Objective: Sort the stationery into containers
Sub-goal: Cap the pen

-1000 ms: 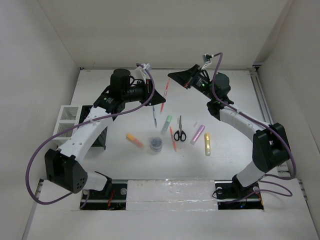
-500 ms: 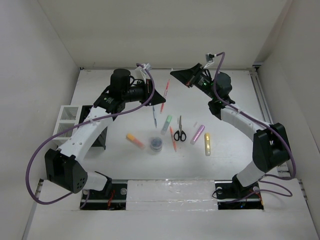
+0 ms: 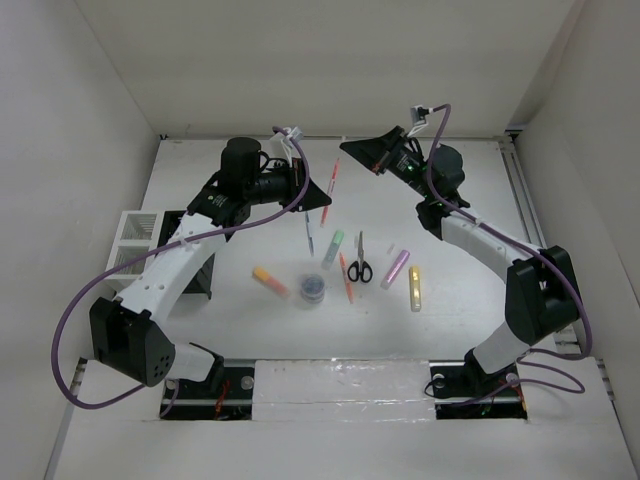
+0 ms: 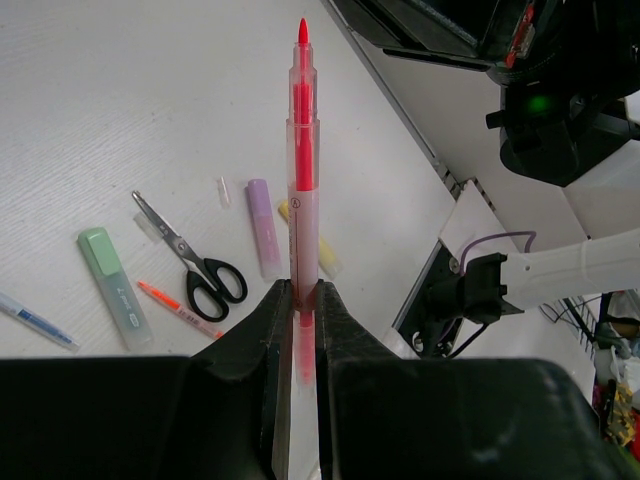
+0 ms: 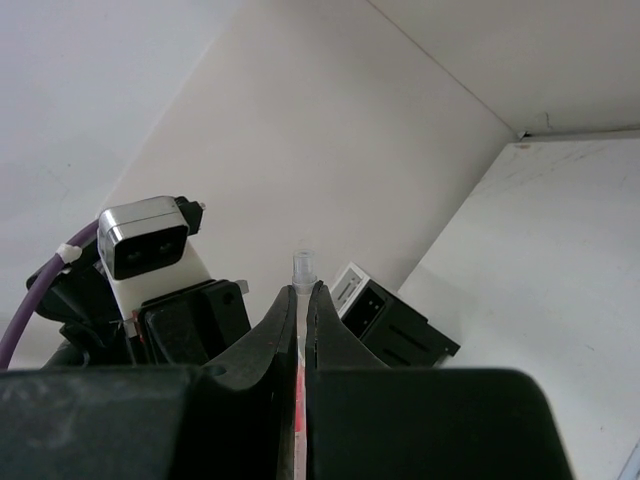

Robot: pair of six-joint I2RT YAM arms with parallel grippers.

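My left gripper [image 4: 303, 288] is shut on a thin red pen [image 4: 303, 150], held in the air with its bare red tip pointing away from me; from above the red pen [image 3: 329, 188] hangs over the back of the table. My right gripper [image 5: 302, 288] is raised just beyond the tip. It is shut on a thin clear piece with red inside, which looks like a pen cap [image 5: 302, 264]. On the table lie a green highlighter [image 3: 332, 248], scissors [image 3: 360, 262], an orange pen [image 3: 346, 280], a purple highlighter [image 3: 396, 268], a yellow highlighter [image 3: 415, 288], an orange highlighter [image 3: 269, 280], a blue-grey pen [image 3: 309, 235] and a round tub [image 3: 313, 288].
The white mesh organiser [image 3: 135, 240] and the black slatted holder [image 3: 200, 275] stand at the left edge, the holder partly under my left arm. A small clear cap [image 3: 391, 247] lies near the purple highlighter. White walls close in the table on three sides.
My right gripper has edged slightly to the right, away from the red pen's tip. The left arm and the items on the table have not moved.
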